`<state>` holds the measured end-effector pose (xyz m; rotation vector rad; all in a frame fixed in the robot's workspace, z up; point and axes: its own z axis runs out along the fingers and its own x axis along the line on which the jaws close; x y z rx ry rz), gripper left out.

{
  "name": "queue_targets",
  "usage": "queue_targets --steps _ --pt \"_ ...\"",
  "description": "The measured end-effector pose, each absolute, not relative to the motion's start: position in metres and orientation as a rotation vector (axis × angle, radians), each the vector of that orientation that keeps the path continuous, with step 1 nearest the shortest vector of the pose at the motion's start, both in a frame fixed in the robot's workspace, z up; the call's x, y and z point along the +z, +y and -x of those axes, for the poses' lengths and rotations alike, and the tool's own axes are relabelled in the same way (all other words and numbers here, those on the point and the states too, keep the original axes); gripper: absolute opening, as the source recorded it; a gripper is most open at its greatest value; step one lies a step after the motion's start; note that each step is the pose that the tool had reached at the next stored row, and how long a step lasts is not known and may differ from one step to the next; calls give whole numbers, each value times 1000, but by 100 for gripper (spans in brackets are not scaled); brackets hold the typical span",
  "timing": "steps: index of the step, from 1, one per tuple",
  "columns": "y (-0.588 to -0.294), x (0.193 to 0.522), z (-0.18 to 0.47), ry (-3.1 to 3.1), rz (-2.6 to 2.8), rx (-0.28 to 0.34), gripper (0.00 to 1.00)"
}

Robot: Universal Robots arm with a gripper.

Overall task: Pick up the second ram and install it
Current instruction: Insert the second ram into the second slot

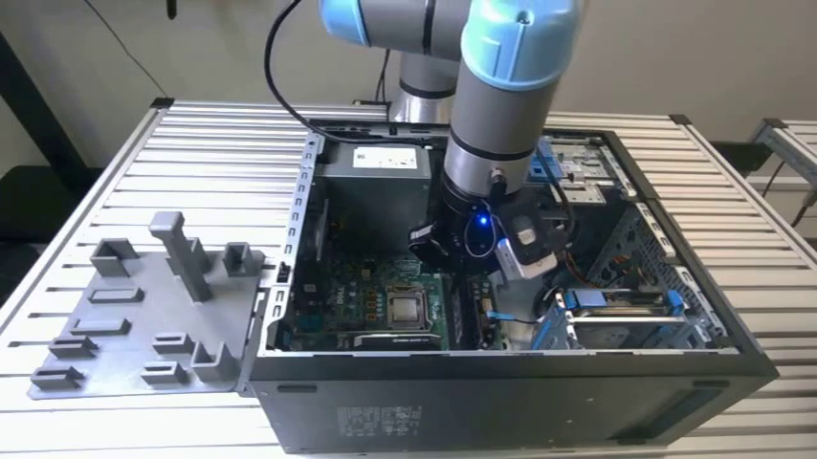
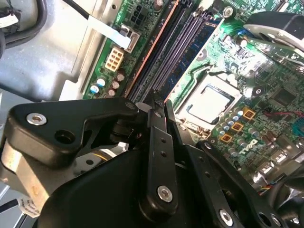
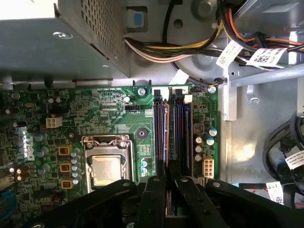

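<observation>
Ram (image 3: 165, 137) seems to be standing in one of the slots (image 3: 183, 133) next to the CPU socket (image 3: 107, 164), with its end running right under the gripper (image 3: 170, 183). Can't tell if the claw is clamped on it or loose. Arm (image 1: 498, 115) reaches down into the open PC case (image 1: 511, 411).

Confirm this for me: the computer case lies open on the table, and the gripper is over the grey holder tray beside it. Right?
Not quite. The computer case does lie open on the table, but the gripper is inside the case, at the memory slots, not over the grey holder tray. The exterior view shows this.
</observation>
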<state>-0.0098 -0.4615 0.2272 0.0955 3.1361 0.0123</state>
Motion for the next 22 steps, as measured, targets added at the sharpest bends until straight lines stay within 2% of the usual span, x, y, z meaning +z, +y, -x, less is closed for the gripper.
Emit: queue_targets --steps 22 --pt "-461 223 10 3136 -81 10 14"
